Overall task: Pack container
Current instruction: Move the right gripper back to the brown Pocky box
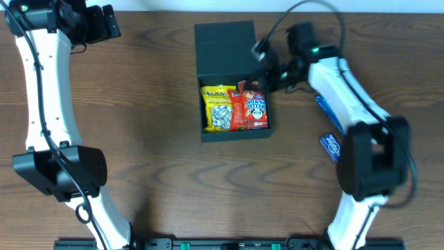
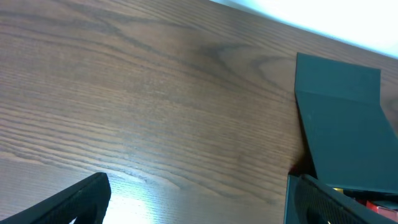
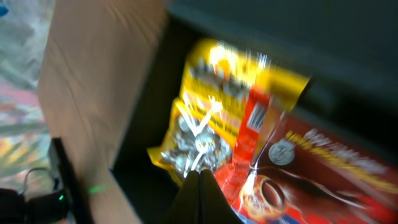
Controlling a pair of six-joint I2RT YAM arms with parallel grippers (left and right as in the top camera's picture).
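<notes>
At the middle of the desk [image 1: 146, 104] sits the container [image 1: 223, 48], lid flipped back, yellow packet [image 1: 218, 107] and red packet [image 1: 251, 107] inside. My right gripper [image 3: 199, 177] is pinched shut over them, and my left gripper [image 2: 199, 208] gapes wide, well apart.

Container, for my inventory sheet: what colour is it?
The container is dark teal-green, shown best in the overhead view.
</notes>
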